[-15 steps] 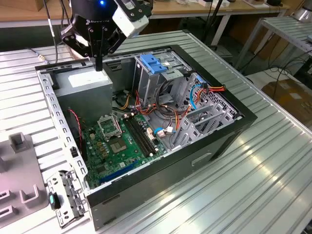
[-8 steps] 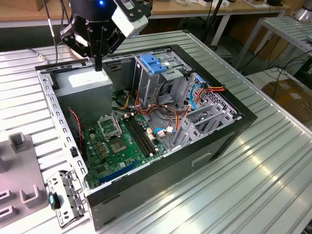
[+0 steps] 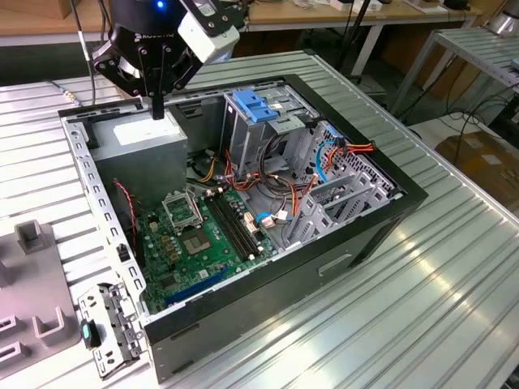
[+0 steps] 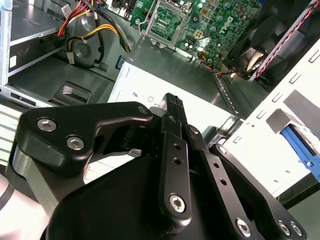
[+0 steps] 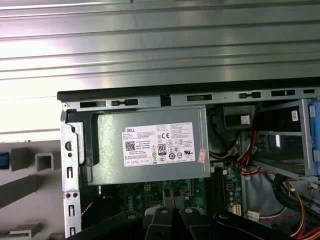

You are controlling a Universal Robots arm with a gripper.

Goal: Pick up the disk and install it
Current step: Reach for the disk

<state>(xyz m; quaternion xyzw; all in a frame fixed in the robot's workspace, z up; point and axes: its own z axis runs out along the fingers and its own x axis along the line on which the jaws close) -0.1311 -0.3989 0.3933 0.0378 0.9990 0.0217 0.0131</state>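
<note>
Workshop or lab: open computer case [image 3: 243, 203] on slatted aluminium bench [image 3: 438, 324]; wooden worktables [image 3: 292, 18] and loose cables [image 3: 466, 121] beyond the case.

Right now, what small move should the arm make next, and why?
Probably lift straight up a little. The gripper hangs close over the power supply, its fingers shut on nothing, and the walls of the case stand around it.

Lighting is bright, diffuse, overhead. Glare washes the ribbed silver metal surface [image 5: 160, 45] in the first wrist view. Soft shadow fills the black computer case [image 3: 268, 292]. Highlights mark the black end effector [image 4: 172, 102].
</note>
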